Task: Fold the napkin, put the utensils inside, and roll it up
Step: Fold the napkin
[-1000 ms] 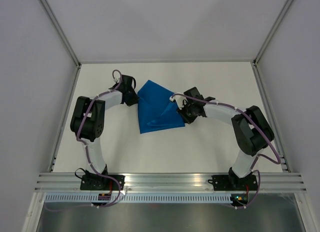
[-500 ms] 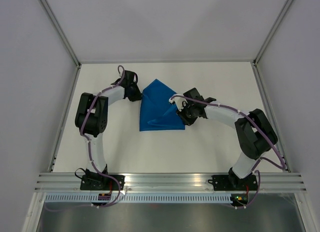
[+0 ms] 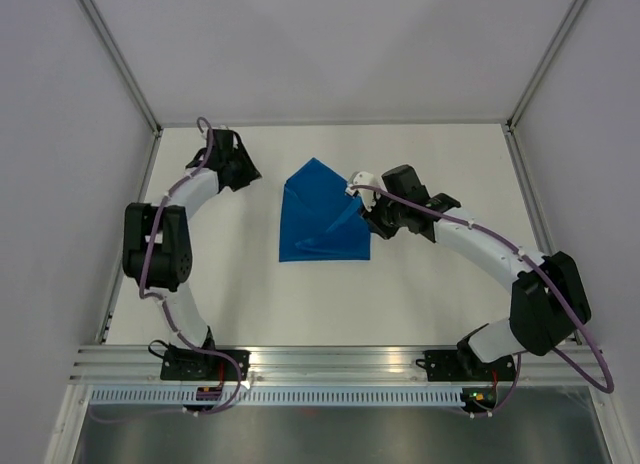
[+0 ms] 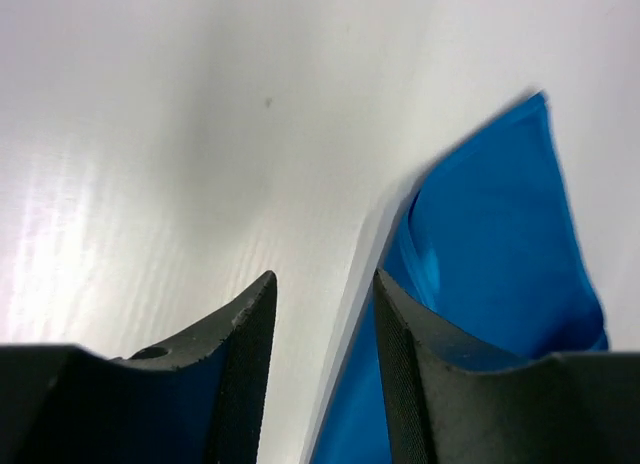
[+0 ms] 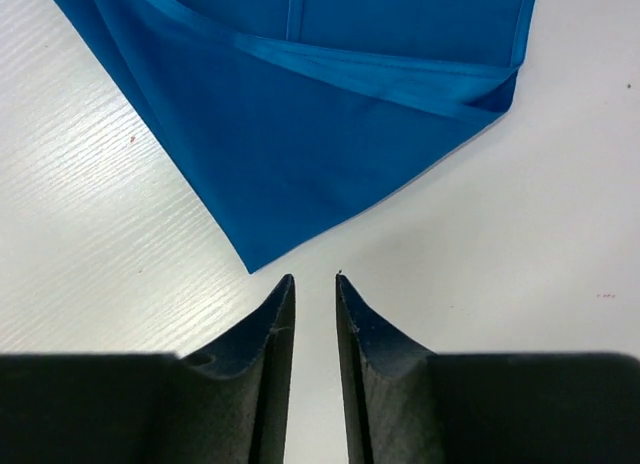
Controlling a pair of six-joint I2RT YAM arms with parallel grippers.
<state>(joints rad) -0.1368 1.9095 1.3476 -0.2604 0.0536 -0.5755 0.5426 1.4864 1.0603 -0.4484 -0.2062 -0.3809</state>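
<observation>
The blue napkin (image 3: 318,224) lies folded over on the white table, one layer across another. My left gripper (image 3: 250,174) hovers off its far-left side, open and empty. In the left wrist view the napkin (image 4: 500,244) rises just right of that gripper (image 4: 323,279), behind the right finger. At the cloth's right edge, my right gripper (image 3: 362,206) stands slightly open. Seen from the right wrist, this gripper (image 5: 315,279) has only bare table between its fingers, and a corner of the napkin (image 5: 300,154) sits just ahead of the tips. The utensils are out of view.
Grey walls enclose the white table (image 3: 430,284) on three sides, with metal rails along its left and right edges. An aluminium rail (image 3: 340,362) carrying both arm bases runs along the near edge.
My left gripper has opened, let go of the napkin's left edge and pulled back to the far left. The right gripper has opened a little, and the cloth has settled.
</observation>
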